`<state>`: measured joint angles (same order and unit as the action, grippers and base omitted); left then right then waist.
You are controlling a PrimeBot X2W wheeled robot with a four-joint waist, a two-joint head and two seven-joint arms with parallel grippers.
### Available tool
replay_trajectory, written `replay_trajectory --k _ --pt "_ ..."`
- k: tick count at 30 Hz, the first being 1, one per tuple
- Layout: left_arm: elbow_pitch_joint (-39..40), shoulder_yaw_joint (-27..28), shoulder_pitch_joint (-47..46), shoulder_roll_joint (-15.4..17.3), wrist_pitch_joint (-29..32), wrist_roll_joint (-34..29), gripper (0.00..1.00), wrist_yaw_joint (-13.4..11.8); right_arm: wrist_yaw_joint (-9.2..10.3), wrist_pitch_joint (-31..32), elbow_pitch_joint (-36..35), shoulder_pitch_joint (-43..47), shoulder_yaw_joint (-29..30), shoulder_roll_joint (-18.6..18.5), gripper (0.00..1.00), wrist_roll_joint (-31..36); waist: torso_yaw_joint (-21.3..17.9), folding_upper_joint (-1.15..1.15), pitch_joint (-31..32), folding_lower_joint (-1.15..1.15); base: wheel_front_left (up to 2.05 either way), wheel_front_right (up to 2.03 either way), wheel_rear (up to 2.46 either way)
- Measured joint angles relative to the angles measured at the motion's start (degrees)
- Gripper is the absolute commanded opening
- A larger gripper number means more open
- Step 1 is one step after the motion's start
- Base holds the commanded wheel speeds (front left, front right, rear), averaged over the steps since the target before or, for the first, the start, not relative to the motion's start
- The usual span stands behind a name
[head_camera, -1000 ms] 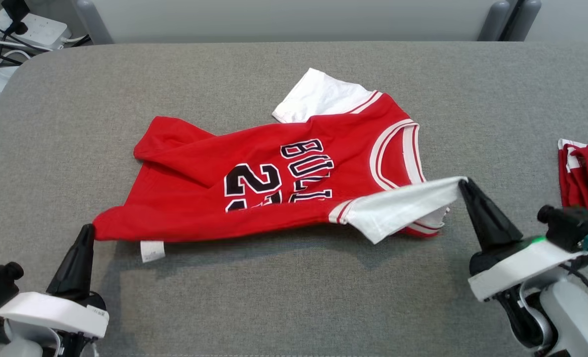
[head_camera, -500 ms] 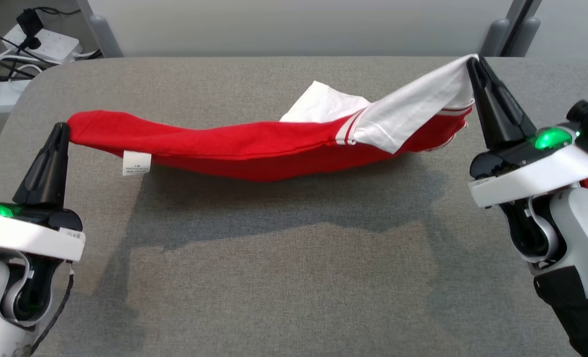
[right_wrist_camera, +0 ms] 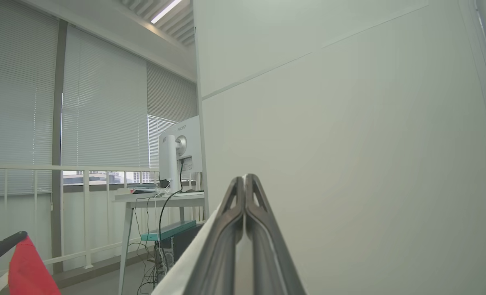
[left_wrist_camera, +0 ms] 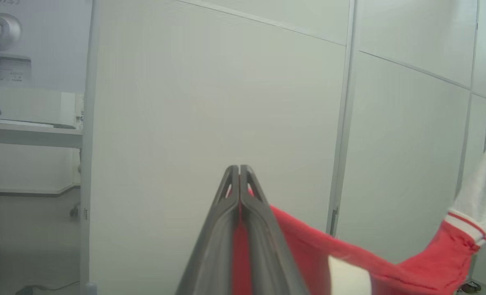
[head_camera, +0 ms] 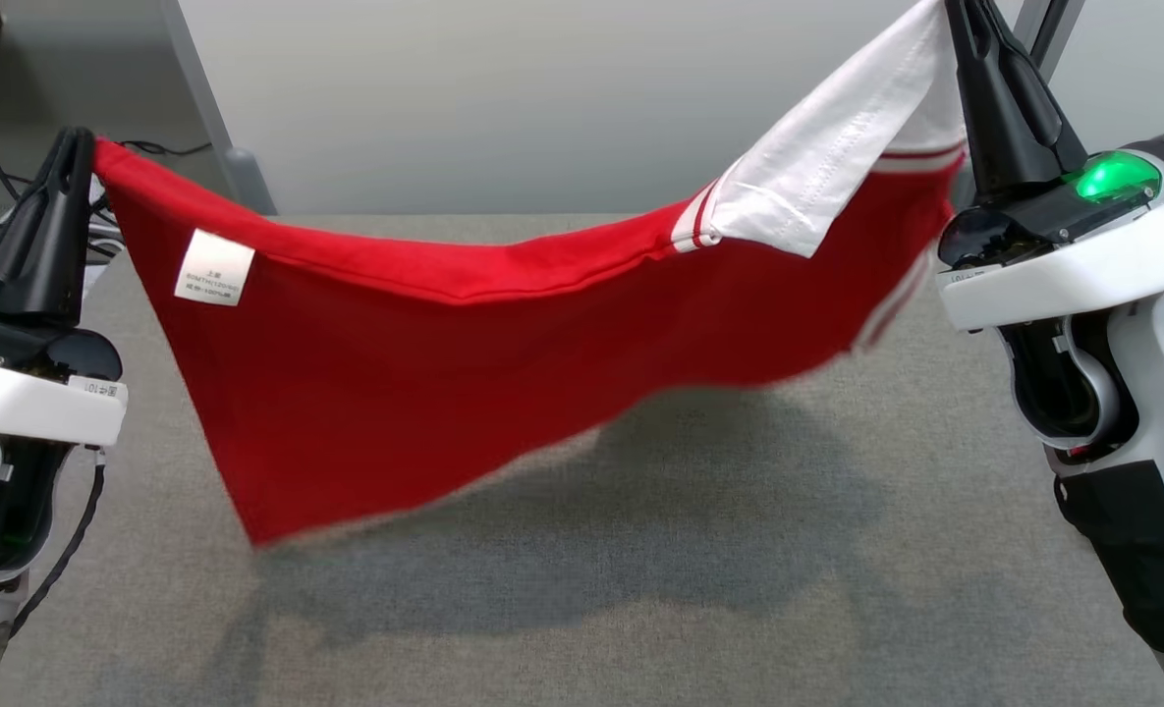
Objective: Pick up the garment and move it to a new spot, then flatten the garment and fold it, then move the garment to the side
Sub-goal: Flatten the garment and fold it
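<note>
Item: garment [head_camera: 424,393], red with a white sleeve. Location: hanging above the bench [head_camera: 739,589], toward its far edge. Left gripper [head_camera: 78,147] clamped on the hem corner, right gripper [head_camera: 965,25] on the sleeve. Step, I judge: carrying it to the new spot. Next: I lower it and spread it flat.

Red garment [head_camera: 395,393], white sleeve [head_camera: 827,167], perhaps striped side trim [head_camera: 891,299]; grey table [head_camera: 739,589].

We could not read the label [head_camera: 214,268]; the lower hem of the garment [head_camera: 395,393] was blurred.
</note>
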<state>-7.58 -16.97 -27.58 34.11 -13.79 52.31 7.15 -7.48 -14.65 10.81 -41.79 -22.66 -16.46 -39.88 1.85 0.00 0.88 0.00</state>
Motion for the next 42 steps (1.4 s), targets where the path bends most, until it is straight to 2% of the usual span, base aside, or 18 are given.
replay_trajectory --k 4,7,12,15,18,19,20,22,23,25,27,29,31,34,39,41,42 --pt "1.76 -0.42 0.34 0.98 3.32 1.75 0.0 -0.68 0.0 0.4 -0.43 0.47 -0.18 -0.69 0.0 -1.02 0.24 0.0 -0.21 0.0 0.0 0.0 0.0" --pt "1.68 -2.66 1.72 1.11 6.56 1.88 0.0 -0.7 0.01 3.1 -0.07 3.92 -0.34 -1.41 0.0 -1.35 0.31 0.0 -1.7 0.0 0.0 0.0 0.0" --pt "-1.68 -9.32 3.82 -0.77 14.3 4.42 0.0 -0.65 0.08 10.38 4.02 10.12 -3.44 -1.54 0.0 -2.69 0.15 0.0 -6.09 0.0 0.0 0.0 0.0" --pt "-5.1 -13.62 3.21 -1.63 21.37 5.75 0.0 -0.23 0.08 16.48 5.67 10.1 -6.93 -1.52 0.0 -3.57 -0.16 0.0 -9.55 0.0 0.0 0.0 0.0" --pt "-9.71 -17.46 -0.7 -3.08 31.56 10.45 0.0 -0.08 0.08 24.28 8.81 4.97 -10.55 -0.51 0.0 -5.98 -0.6 0.0 -13.56 0.0 0.0 0.0 0.0" --pt "-9.71 -17.46 -0.7 -3.08 31.56 10.45 0.0 -0.08 0.08 24.28 8.81 4.97 -10.55 -0.51 0.0 -5.98 -0.6 0.0 -13.56 0.0 0.0 0.0 0.0" --pt "-11.46 -18.73 -3.14 -3.53 36.1 12.3 0.0 -0.09 0.08 27.0 10.81 1.82 -10.59 0.43 0.0 -7.57 -0.77 0.0 -15.05 0.0 0.0 0.0 0.0" --pt "-15.03 -19.07 -9.17 -4.81 39.96 13.51 0.0 -0.08 0.08 29.76 16.25 -5.92 -8.81 2.35 0.0 -9.25 -1.11 0.0 -18.06 0.0 0.0 0.0 0.0" --pt "-16.41 -18.58 -13.27 -5.23 38.78 12.78 0.0 -0.09 0.08 29.38 19.56 -10.92 -6.39 3.47 0.0 -9.22 -1.29 0.0 -19.64 0.0 0.0 0.0 0.0" --pt "-18.76 -14.24 -23.73 -6.65 27.44 7.53 0.0 -0.09 0.09 24.12 25.7 -22.19 -1.03 4.79 0.0 -7.5 -1.65 0.0 -22.64 0.0 0.0 0.0 0.0" --pt "-20.58 -9.16 -36.66 -8.4 15.01 3.69 0.0 -0.11 0.1 15.9 30.4 -33.91 5.38 5.59 0.0 -6.09 -1.99 0.0 -25.33 0.0 0.0 0.0 0.0" --pt "-22.61 -7.13 -46.1 -9.67 8.17 1.18 0.0 -0.09 0.19 9.95 33.66 -42.53 8.09 5.19 0.0 -4.92 -2.35 0.0 -26.96 0.0 0.0 0.0 0.0" --pt "-25.42 -7.89 -48.44 -10.39 6.3 -0.11 0.0 -0.08 0.2 8.01 36.99 -45.73 8.59 5.17 0.0 -4.97 -2.59 0.0 -26.78 0.0 0.0 0.0 0.0" --pt "-30.33 -8.94 -47.71 -10.03 5.45 -0.05 0.0 -0.08 0.23 8.96 40.63 -45.69 7.03 5.5 0.0 -5.91 -3.07 0.0 -25.3 0.0 0.0 0.0 0.0" --pt "-34.2 -8.95 -46.24 -7.78 3.23 2.61 0.0 -0.07 0.23 10.2 40.61 -44.52 5.35 4.99 0.0 -10.49 -4.33 0.0 -26.81 0.0 0.0 0.0 0.0" --pt "-35.33 -9.66 -42.76 -7.64 2.32 4.39 0.0 -0.07 0.23 11.15 39.2 -41.54 4.03 4.87 0.0 -12.95 -4.84 0.0 -28.07 0.0 0.0 0.0 0.0" --pt "-35.55 -10.62 -37.86 -7.86 1.3 6.39 0.0 -0.07 0.23 12.43 37.15 -37.21 1.86 4.31 0.0 -15.66 -5.37 0.0 -29.1 0.0 0.0 0.0 0.0"
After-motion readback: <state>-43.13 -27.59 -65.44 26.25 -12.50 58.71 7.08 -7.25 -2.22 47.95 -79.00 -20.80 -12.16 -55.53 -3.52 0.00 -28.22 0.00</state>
